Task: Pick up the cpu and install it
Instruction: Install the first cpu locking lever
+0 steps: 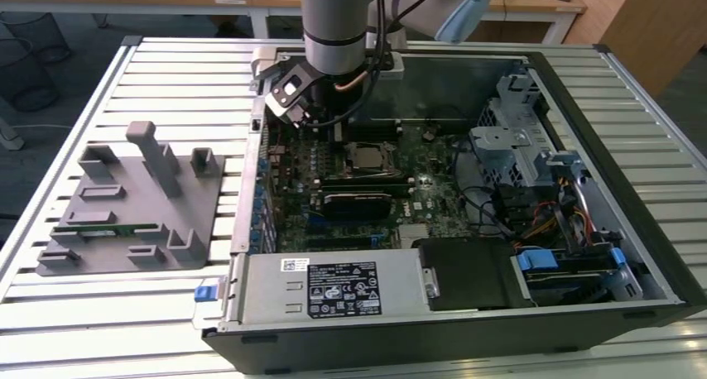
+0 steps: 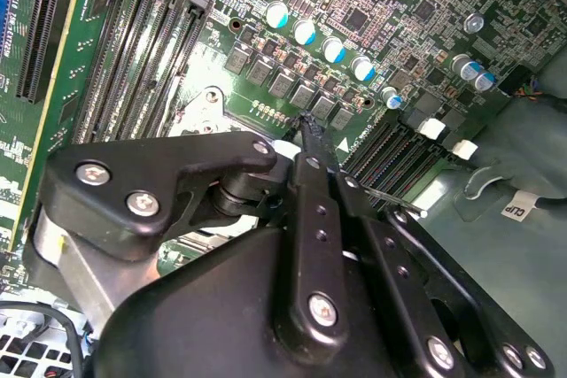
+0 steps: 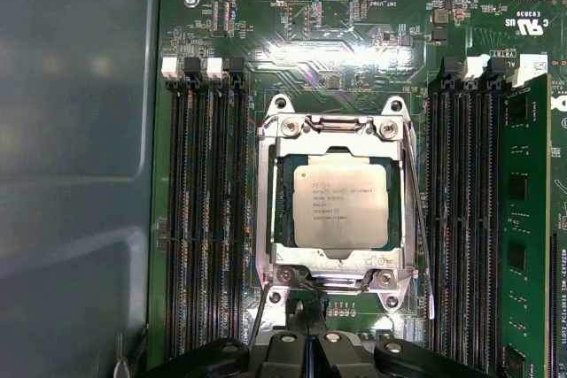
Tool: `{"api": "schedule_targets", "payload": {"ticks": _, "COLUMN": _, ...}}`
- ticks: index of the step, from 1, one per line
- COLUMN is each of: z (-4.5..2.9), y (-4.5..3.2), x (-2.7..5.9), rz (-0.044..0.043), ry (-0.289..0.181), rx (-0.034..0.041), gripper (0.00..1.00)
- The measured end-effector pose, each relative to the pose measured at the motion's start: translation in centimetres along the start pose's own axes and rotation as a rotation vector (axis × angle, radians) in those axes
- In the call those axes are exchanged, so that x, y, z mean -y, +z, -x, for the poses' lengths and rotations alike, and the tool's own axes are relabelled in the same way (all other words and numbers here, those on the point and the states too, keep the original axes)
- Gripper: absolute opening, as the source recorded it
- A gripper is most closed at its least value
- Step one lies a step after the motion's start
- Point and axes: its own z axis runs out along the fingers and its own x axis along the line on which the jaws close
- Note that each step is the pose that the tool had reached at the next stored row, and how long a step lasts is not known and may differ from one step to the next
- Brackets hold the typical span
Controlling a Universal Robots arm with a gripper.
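You have a big white slatted metal table [image 1: 165,73] with an open black computer case [image 1: 651,255] lying on it. Beside the case, toward the exterior view's left, sits a grey plastic holder tray [image 1: 122,222]. Inside the case is the green motherboard [image 3: 354,42]. The grey robot arm [image 1: 337,23] hangs over the board, and its black pincer [image 2: 310,130] is low, just beside the socket. In the second wrist view the pincer tips look pressed together with nothing between them.

The cpu [image 3: 341,205], a small flat square chip with a dull silver top, lies flat inside the silver metal socket frame [image 3: 266,210]. So the chip looks placed in its spot. You cannot tell if the frame is locked down yet.
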Motion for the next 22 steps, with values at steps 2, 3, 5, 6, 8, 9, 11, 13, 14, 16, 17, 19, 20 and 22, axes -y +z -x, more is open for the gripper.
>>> {"api": "schedule_targets", "payload": {"ticks": 2, "z": 0.01, "y": -0.02, "x": 0.0, "rz": -0.0008, "ry": 0.0, "rx": 0.0004, "gripper": 0.11}}
{"api": "schedule_targets", "payload": {"ticks": 3, "z": 0.03, "y": -0.06, "x": 0.0, "rz": -0.0021, "ry": 0.0, "rx": 0.0013, "gripper": 0.11}}
{"api": "schedule_targets", "payload": {"ticks": 5, "z": 0.06, "y": -0.14, "x": 0.0, "rz": -0.0049, "ry": 0.0, "rx": 0.0029, "gripper": 0.11}}
{"api": "schedule_targets", "payload": {"ticks": 6, "z": 0.07, "y": -0.17, "x": 0.0, "rz": -0.0057, "ry": 0.0, "rx": 0.0034, "gripper": 0.11}}
{"api": "schedule_targets", "payload": {"ticks": 8, "z": 0.08, "y": -0.18, "x": 0.01, "rz": -0.0064, "ry": 0.0, "rx": 0.0037, "gripper": 0.11}}
{"api": "schedule_targets", "payload": {"ticks": 9, "z": 0.08, "y": -0.19, "x": 0.0, "rz": -0.0065, "ry": 0.0, "rx": 0.0038, "gripper": 0.11}}
{"api": "schedule_targets", "payload": {"ticks": 11, "z": 0.07, "y": -0.15, "x": 0.0, "rz": -0.0052, "ry": 0.0, "rx": 0.0031, "gripper": 0.11}}
{"api": "schedule_targets", "payload": {"ticks": 13, "z": 0.07, "y": -0.15, "x": 0.0, "rz": -0.0052, "ry": 0.0, "rx": 0.0031, "gripper": 0.11}}
{"api": "schedule_targets", "payload": {"ticks": 14, "z": 0.07, "y": -0.15, "x": 0.0, "rz": -0.0052, "ry": 0.0, "rx": 0.0031, "gripper": 0.11}}
{"api": "schedule_targets", "payload": {"ticks": 16, "z": 0.07, "y": -0.16, "x": 0.0, "rz": -0.0052, "ry": 0.0, "rx": 0.0031, "gripper": 0.11}}
{"api": "schedule_targets", "payload": {"ticks": 17, "z": 0.07, "y": -0.16, "x": 0.0, "rz": -0.0052, "ry": 0.0, "rx": 0.0031, "gripper": 0.11}}
{"api": "schedule_targets", "payload": {"ticks": 19, "z": 0.07, "y": -0.16, "x": 0.0, "rz": -0.0052, "ry": 0.0, "rx": 0.0032, "gripper": 0.11}}
{"api": "schedule_targets", "payload": {"ticks": 20, "z": 0.07, "y": -0.15, "x": 0.0, "rz": -0.0052, "ry": 0.0, "rx": 0.0031, "gripper": 0.11}}
{"api": "schedule_targets", "payload": {"ticks": 22, "z": 0.07, "y": -0.15, "x": 0.0, "rz": -0.0051, "ry": 0.0, "rx": 0.0031, "gripper": 0.11}}
